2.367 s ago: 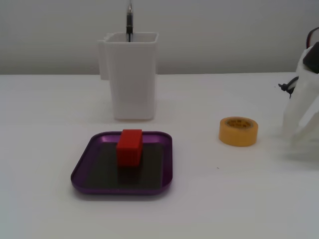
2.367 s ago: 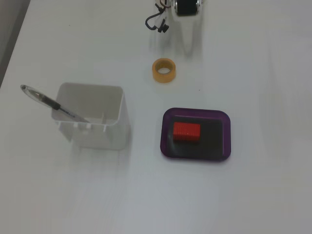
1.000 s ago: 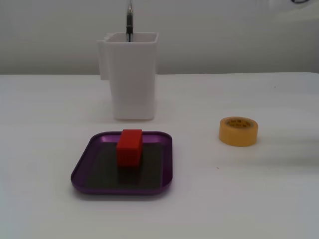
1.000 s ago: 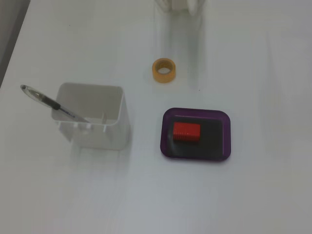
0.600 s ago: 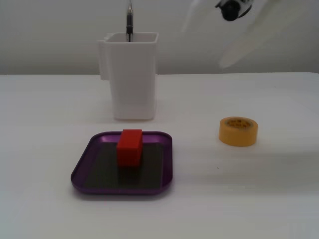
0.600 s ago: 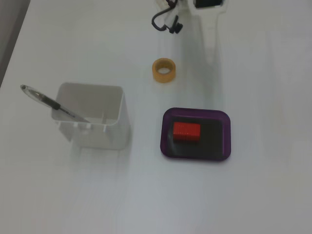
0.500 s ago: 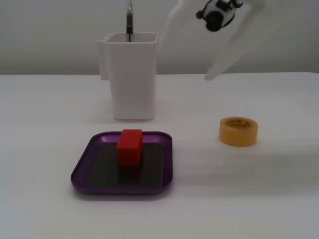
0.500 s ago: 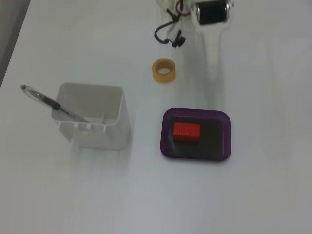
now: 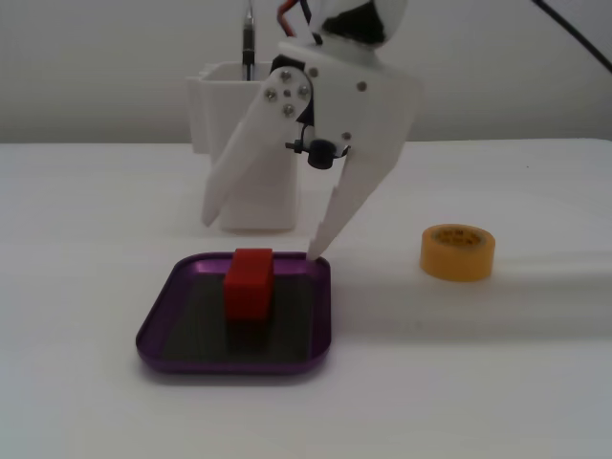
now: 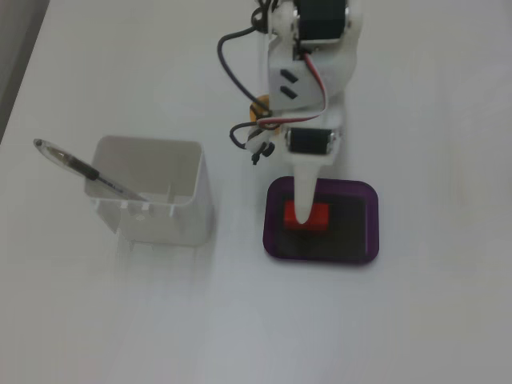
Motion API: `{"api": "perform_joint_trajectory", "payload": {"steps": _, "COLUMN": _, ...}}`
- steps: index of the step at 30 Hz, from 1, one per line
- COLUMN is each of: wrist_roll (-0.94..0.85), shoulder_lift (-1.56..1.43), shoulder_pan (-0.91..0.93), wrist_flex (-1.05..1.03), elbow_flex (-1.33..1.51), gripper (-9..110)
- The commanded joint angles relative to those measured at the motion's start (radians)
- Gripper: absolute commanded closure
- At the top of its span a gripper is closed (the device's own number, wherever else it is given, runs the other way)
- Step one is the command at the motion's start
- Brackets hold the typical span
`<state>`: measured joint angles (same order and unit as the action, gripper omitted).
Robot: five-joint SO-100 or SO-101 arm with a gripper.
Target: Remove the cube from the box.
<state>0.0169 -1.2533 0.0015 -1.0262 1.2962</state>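
Note:
The red cube lies inside the purple box, near its far edge. My white gripper hangs just above and behind the cube with its jaws wide open and empty. One fingertip is low by the box's far right rim, and the other is raised to the left in front of the white container. In the other fixed view, a white finger points down over the cube in the box and covers part of it. I cannot tell whether the finger touches the cube.
A tall white container holding a pen stands straight behind the box. It also shows in the other fixed view. A yellow tape roll lies on the white table to the right.

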Motion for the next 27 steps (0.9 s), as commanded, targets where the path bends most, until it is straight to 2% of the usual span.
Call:
{"api": "perform_joint_trajectory", "payload": {"steps": 1, "wrist_roll": 0.008, "shoulder_lift": 0.032, "shoulder_pan": 0.021, "wrist_flex": 0.003, "elbow_flex": -0.107, "gripper": 74}}
{"api": "perform_joint_trajectory", "payload": {"steps": 13, "wrist_roll": -0.005, "shoulder_lift": 0.146, "shoulder_pan": 0.009, "wrist_flex": 0.017, "elbow_flex": -0.137, "gripper": 75}}
{"api": "perform_joint_trajectory", "payload": {"steps": 24, "wrist_roll": -0.038, "shoulder_lift": 0.176, "shoulder_pan": 0.008, "wrist_flex": 0.06, "elbow_flex": -0.138, "gripper": 102}}
{"api": "perform_joint_trajectory", "payload": {"steps": 27, "wrist_roll": -0.037, "shoulder_lift": 0.169, "shoulder_pan": 0.005, "wrist_flex": 0.057, "elbow_flex": -0.138, "gripper": 102}}
